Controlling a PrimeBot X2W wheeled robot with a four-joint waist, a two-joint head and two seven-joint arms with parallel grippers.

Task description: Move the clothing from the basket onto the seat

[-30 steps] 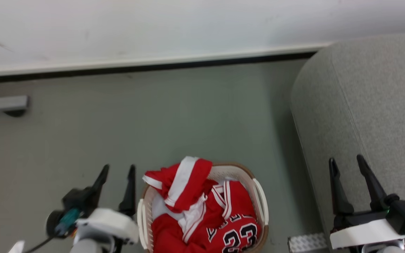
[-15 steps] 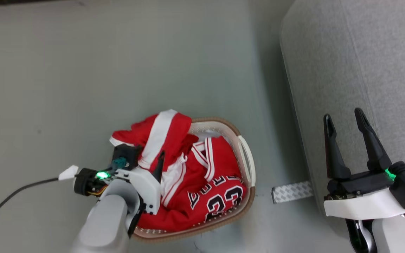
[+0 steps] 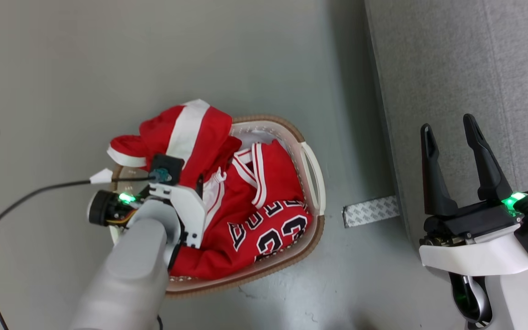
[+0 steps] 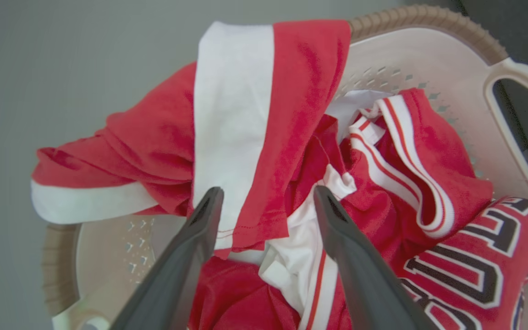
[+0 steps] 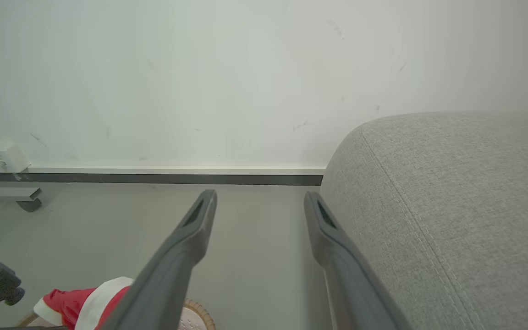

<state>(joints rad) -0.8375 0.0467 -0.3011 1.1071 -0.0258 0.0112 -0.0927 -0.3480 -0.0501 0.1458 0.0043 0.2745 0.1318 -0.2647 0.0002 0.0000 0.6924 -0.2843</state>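
Note:
The basket (image 3: 313, 176) stands on the floor, cream with a brown rim (image 4: 429, 18). It is full of clothing: a red jersey with black "23" (image 3: 264, 229) and a red piece with a broad white band (image 4: 245, 101) draped over the far rim. A bit of white cloth (image 4: 287, 266) lies among them. My left gripper (image 4: 267, 192) hangs open just above the pile, fingers astride the banded piece's hem, holding nothing. My right gripper (image 3: 447, 123) stands open and empty over the edge of the grey seat (image 3: 475, 68), to the basket's right.
A patterned tape strip (image 3: 369, 211) lies on the floor between basket and seat. A black cable (image 3: 16, 197) trails left from my left wrist. The wall's skirting (image 5: 154, 176), a socket (image 5: 5, 158) and a metal foot (image 5: 16, 197) are ahead.
The head camera has tilted down. My left arm has swung from beside the basket to over the clothing. The right gripper stays open beside the seat.

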